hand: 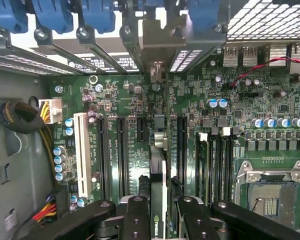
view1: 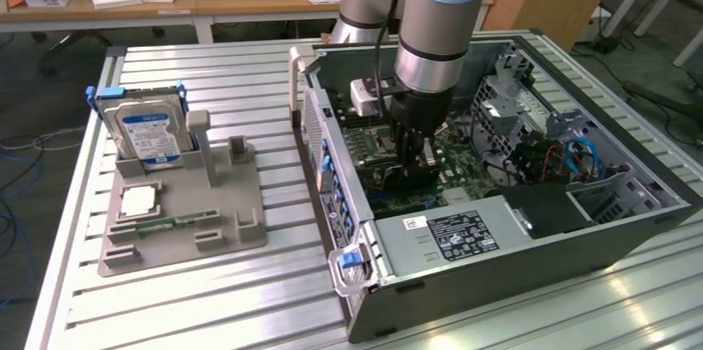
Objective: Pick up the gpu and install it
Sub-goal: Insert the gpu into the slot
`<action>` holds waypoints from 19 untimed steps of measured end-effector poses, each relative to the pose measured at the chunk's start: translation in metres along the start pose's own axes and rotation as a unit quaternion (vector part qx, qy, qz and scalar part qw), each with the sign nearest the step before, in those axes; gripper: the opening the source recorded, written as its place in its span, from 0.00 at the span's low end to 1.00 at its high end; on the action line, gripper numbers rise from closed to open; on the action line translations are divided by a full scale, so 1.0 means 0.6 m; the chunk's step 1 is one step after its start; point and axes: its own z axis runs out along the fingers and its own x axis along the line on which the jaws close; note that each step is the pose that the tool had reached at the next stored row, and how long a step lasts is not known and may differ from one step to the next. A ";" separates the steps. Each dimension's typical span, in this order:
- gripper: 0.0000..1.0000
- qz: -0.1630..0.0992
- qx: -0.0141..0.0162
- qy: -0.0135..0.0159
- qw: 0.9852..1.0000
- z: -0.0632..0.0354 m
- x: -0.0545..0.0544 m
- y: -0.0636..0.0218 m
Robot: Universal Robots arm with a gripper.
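The gpu [hand: 158,150] appears edge-on in the wrist view as a thin dark card standing upright over the green motherboard [hand: 135,115]. It lies along a long black expansion slot. Its metal bracket end [hand: 158,47] reaches the row of rear slot covers. My gripper [hand: 160,202] is shut on the card's upper edge, with one black finger [hand: 136,217] on each side of it. In the exterior view my gripper [view1: 419,167] reaches straight down into the open computer case [view1: 495,235]. I cannot tell whether the card touches the slot.
Outside the case, on the exterior view's left, a grey holder [view1: 181,210] carries the hard drive [view1: 148,129], a processor [view1: 143,200] and a memory stick [view1: 176,221]. Inside are the processor socket [hand: 270,200], a white slot [hand: 81,150] and a cable bundle [hand: 20,116].
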 end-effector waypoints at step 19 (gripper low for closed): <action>0.33 0.000 0.002 0.000 1.000 -0.021 0.001 -0.001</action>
